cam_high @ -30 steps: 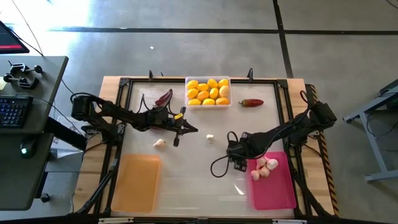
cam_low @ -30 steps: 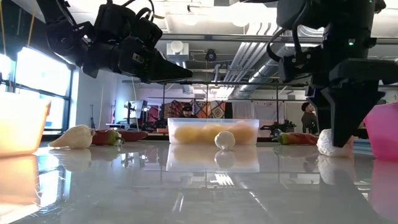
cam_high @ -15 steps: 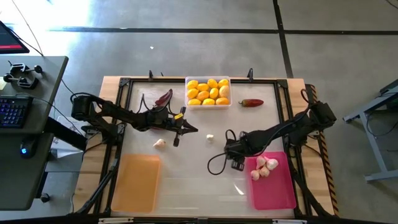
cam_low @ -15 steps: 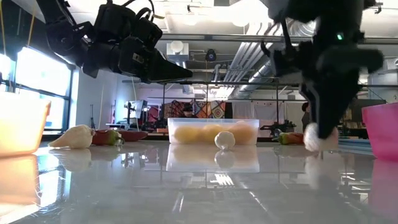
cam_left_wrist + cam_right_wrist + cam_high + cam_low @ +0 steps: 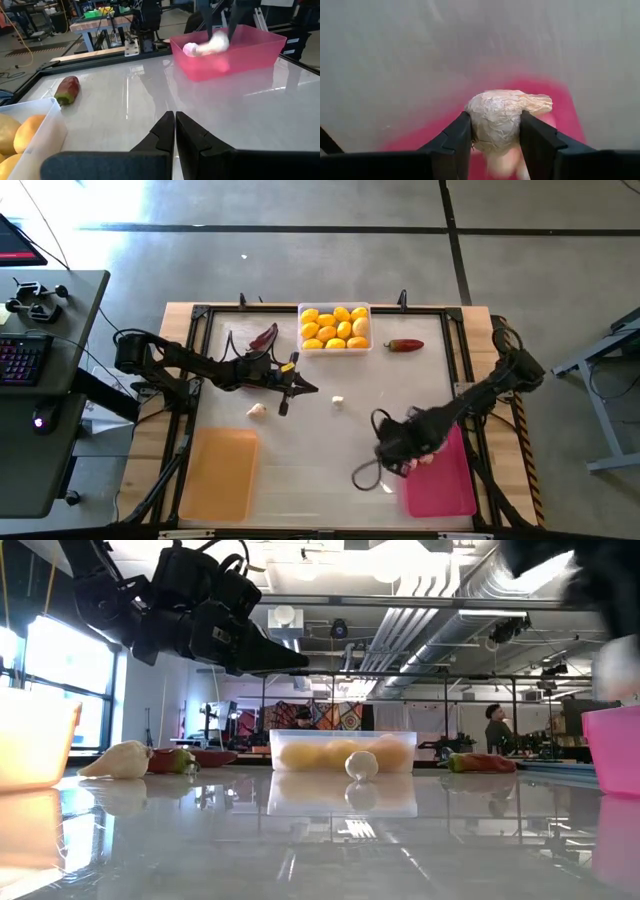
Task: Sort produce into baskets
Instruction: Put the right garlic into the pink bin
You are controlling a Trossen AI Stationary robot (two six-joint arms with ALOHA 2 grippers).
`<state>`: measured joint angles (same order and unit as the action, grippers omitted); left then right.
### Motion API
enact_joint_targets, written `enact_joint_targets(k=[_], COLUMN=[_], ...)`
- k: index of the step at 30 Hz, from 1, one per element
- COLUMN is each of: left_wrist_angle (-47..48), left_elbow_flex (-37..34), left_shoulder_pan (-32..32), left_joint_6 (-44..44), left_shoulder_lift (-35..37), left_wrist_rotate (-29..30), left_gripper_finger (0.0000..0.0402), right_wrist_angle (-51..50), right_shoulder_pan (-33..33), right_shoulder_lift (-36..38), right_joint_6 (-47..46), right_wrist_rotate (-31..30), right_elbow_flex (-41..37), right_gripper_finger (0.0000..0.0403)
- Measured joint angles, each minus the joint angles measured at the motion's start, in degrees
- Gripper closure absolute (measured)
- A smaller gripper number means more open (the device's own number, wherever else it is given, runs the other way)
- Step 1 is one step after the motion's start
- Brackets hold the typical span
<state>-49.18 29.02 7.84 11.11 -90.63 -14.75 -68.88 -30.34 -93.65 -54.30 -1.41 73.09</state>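
My right gripper (image 5: 400, 448) hangs over the pink tray's (image 5: 445, 485) left edge, shut on a whitish garlic bulb (image 5: 502, 122). My left gripper (image 5: 300, 387) hovers shut and empty above the table's middle, its fingers (image 5: 175, 127) together. Yellow lemons fill the clear tray (image 5: 335, 327) at the far edge. Dark red chili peppers lie on the table at the far left (image 5: 263, 337) and the far right (image 5: 404, 345). Two garlic bulbs (image 5: 257, 409) (image 5: 338, 401) rest on the table. The orange tray (image 5: 220, 473) stands near left. My right gripper pinches the garlic bulb by its two opposite sides (image 5: 475, 125) between its two fingers, which come from above, pointing down. The bulb is lifted clear and hangs over the pink tray, its papery tip (image 5: 540, 102) sticking out sideways.
More garlic lies in the pink tray (image 5: 230, 47), partly hidden under my right arm. A black cable (image 5: 365, 472) on my right arm loops above the table beside the right gripper. Bare tabletop lies between the orange and pink trays. People stand far off in the room behind.
My right gripper has shut on a garlic bulb that lay on the table beside the pink tray's far left corner. It has lifted the bulb clear and carried it up and toward the table's near edge, over the pink tray's left edge.
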Motion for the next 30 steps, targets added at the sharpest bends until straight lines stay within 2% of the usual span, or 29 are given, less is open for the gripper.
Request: enact_joint_targets(k=[5, 11, 15, 18, 24, 30], left_wrist_angle=[0.0, 0.0, 0.0, 0.0, 0.0, 0.0], left_elbow_flex=[0.0, 0.0, 0.0, 0.0, 0.0, 0.0], left_shoulder_pan=[0.0, 0.0, 0.0, 0.0, 0.0, 0.0], left_joint_6=[0.0, 0.0, -0.4, -0.4, -0.6, -0.5], left_shoulder_lift=[0.0, 0.0, 0.0, 0.0, 0.0, 0.0], left_wrist_rotate=[0.0, 0.0, 0.0, 0.0, 0.0, 0.0], left_gripper_finger=[0.0399, 0.0399, 0.0399, 0.0399, 0.0399, 0.0399], right_wrist_angle=[-9.0, -10.1, -9.3, -6.6, 5.1, 8.5], right_shoulder_pan=[-7.4, -14.2, -15.1, -15.0, -15.0, -15.0], right_shoulder_lift=[0.0, 0.3, 1.5, 4.3, 12.6, 16.1], right_joint_6=[-17.9, -34.5, -37.9, -38.2, -41.0, -43.4], right_wrist_rotate=[1.7, 5.4, 8.8, 9.1, 9.6, 9.6], right_elbow_flex=[1.0, -2.4, -7.4, -12.0, -22.6, -28.5], right_gripper_finger=[0.0274, 0.0274, 0.0275, 0.0285, 0.0305, 0.0271])
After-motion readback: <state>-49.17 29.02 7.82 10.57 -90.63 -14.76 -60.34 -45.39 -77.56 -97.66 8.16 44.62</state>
